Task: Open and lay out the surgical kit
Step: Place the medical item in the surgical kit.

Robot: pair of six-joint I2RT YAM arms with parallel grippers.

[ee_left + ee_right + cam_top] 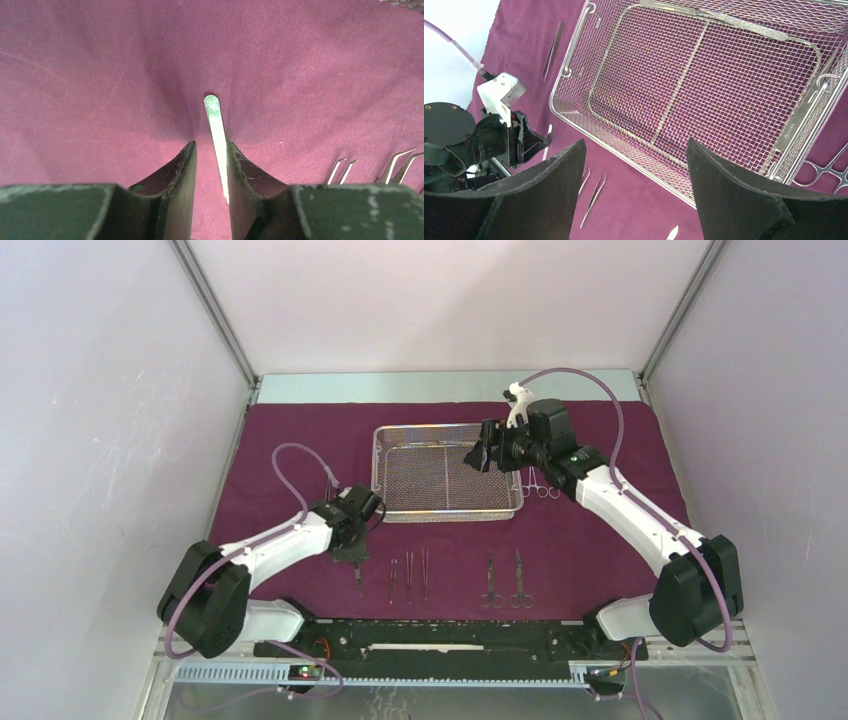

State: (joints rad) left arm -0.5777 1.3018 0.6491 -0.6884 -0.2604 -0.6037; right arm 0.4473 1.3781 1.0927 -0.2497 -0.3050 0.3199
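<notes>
The maroon cloth (600, 550) lies spread flat, with the silver mesh tray (448, 514) at its middle. Along the near side lie three tweezers (409, 576) and two ring-handled scissors (505, 581). My left gripper (352, 558) is low over the cloth at the row's left end. In its wrist view a slim flat steel instrument (216, 131) lies on the cloth between the parted fingers, beside the right one, with a gap on the left. My right gripper (480, 455) hovers wide open over the tray's (626, 156) right part, holding nothing.
Ring-handled clamps (540, 486) lie on the cloth just right of the tray. Slim instruments (734, 22) rest along the tray's inner walls. Tweezer tips (342, 170) lie to the right of my left fingers. White enclosure walls stand on three sides.
</notes>
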